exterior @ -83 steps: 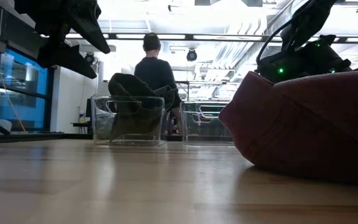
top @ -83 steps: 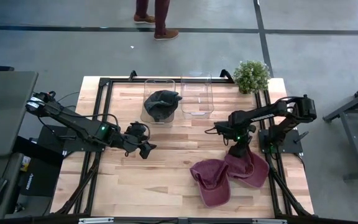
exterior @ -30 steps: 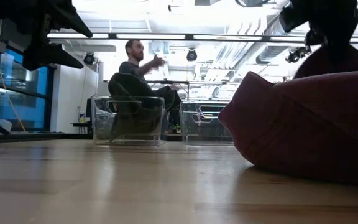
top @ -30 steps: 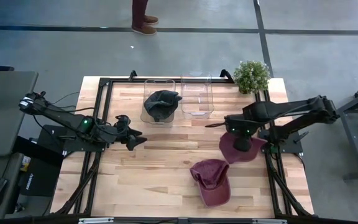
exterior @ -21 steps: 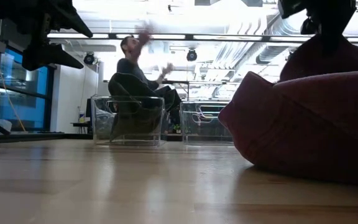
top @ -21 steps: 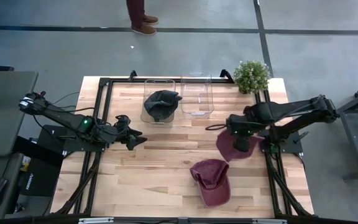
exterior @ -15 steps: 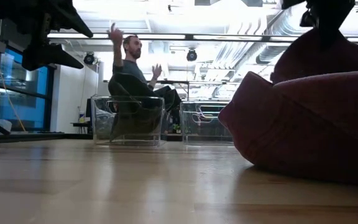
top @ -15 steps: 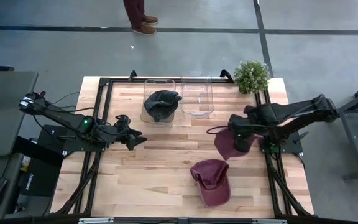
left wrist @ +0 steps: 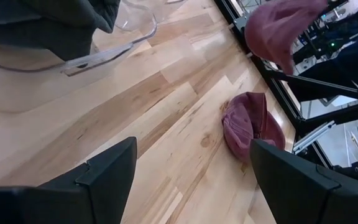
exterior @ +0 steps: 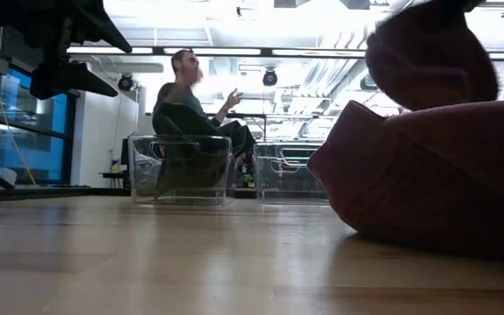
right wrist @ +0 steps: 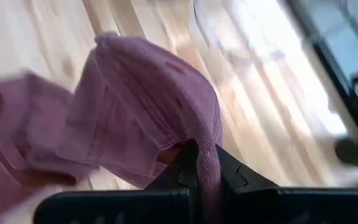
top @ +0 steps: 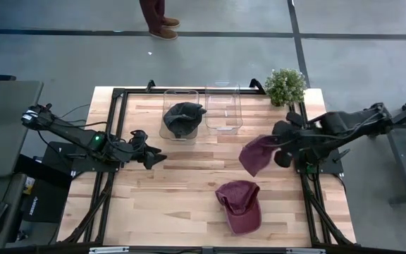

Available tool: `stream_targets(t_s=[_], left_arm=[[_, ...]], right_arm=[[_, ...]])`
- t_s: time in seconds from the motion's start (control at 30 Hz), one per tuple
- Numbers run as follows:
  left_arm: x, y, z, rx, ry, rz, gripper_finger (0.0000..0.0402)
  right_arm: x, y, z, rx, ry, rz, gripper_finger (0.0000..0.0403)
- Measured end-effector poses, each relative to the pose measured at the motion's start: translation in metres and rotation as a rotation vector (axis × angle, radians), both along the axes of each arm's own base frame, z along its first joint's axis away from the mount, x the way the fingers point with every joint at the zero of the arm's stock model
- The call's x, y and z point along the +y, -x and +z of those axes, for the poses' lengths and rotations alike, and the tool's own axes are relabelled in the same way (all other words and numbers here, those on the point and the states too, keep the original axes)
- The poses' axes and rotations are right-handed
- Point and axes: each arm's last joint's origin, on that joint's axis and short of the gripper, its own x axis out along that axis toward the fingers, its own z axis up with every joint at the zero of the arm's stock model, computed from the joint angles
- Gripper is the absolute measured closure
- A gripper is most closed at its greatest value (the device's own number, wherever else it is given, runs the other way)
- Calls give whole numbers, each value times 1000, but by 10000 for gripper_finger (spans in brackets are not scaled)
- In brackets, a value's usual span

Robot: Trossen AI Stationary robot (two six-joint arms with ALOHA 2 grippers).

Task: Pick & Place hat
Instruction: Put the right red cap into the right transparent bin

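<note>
Overhead, the right tool (top: pixel 279 150) is clamped on a maroon hat (top: pixel 256 154) held above the table (top: pixel 189 204) at 3 o'clock. Another hat (top: pixel 240 204) lies at 5 o'clock. At 9 o'clock the left tool (top: pixel 155 159) waits, fingers apart.

maroon hat (exterior: pixel 436 175) near right, dark hat (exterior: pixel 182 144) in clear bin (exterior: pixel 180 171)

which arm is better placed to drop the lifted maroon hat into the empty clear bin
The right one. The right gripper is already shut on the lifted maroon hat, close beside the empty clear bin. The left gripper hangs open and empty over the table's left part.
</note>
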Motion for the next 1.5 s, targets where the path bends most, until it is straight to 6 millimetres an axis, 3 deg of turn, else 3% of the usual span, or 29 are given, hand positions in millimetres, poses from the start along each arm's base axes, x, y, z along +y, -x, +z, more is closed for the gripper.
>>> stream_targets(t_s=[0.37,0.63,1.17,1.5], left_arm=[[0,0,0,-4,4,9,99],[-1,0,0,3,20,-18,99],[-1,0,1,-7,18,-11,99],[-1,-2,3,-31,17,-16,99]], right_arm=[[-8,22,37,-365,93,153,401],[-8,34,61,-582,106,420,401],[-4,47,90,-869,119,717,401],[-3,54,131,-969,151,845,401]])
